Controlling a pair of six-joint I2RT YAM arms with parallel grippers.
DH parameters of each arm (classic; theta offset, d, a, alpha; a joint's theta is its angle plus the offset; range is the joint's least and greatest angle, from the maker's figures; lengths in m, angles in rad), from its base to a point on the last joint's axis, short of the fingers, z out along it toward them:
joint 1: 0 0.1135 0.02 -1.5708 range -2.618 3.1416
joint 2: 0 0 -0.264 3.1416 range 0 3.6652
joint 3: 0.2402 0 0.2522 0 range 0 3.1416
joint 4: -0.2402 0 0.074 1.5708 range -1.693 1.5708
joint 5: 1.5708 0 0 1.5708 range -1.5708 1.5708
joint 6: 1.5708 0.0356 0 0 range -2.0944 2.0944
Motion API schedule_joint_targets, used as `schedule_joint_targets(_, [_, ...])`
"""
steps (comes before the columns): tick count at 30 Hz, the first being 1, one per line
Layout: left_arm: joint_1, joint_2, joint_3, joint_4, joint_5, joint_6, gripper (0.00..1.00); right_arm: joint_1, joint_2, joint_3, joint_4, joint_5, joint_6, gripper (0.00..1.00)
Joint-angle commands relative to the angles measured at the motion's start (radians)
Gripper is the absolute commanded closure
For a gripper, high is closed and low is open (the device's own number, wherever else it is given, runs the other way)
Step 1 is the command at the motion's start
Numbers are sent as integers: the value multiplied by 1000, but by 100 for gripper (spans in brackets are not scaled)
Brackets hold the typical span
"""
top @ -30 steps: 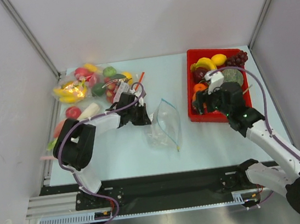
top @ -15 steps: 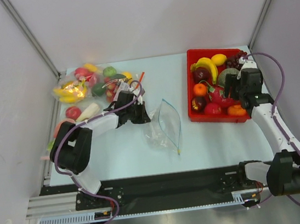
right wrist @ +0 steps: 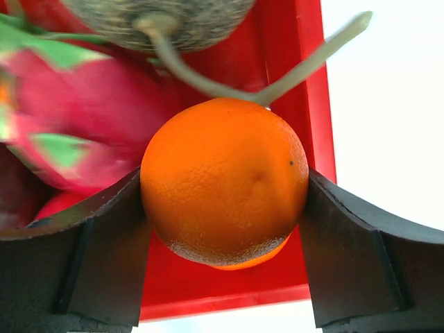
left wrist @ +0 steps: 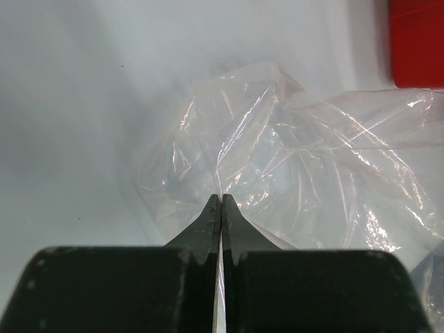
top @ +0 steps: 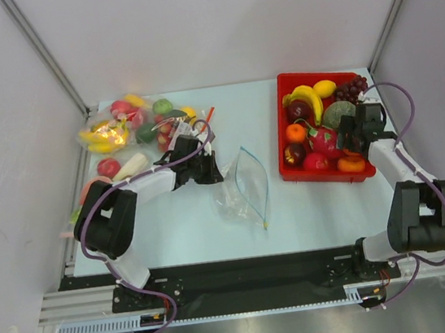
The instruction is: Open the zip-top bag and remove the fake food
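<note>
One fake orange (right wrist: 223, 173) tight between fingers of right hand (right wrist: 222, 208).

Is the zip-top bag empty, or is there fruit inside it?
Empty. The zip-top bag shows clear right through in the top and left wrist views, with only crinkled plastic and no fruit inside.

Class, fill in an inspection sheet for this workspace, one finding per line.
Surface: pale table, carrying a red bin at the right.
Job's things: zip-top bag lies mid-table and looks empty; orange is over the bin's near right corner.
Clutter: bagged fruit piled at the far left.
Grippers: left tool shut on the bag's film; right tool clasps the orange.
Cables: purple cables loop along both arms.
Surroundings: white walls; metal rails along them.
</note>
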Motion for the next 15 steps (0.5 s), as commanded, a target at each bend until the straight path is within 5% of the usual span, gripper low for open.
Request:
schedule_joint_targets(1, [-5,-45,3,2,-4,29,100,-13,44,50,63,34,17,67])
schedule_joint_targets(12, [-4,-31,12,-12,-8,35,100,-33,154,84,132,85,-14,68])
schedule_joint_targets(15, [-4,-31,15,-15,-12,37,100,-33,182,96,117,102,-15,61])
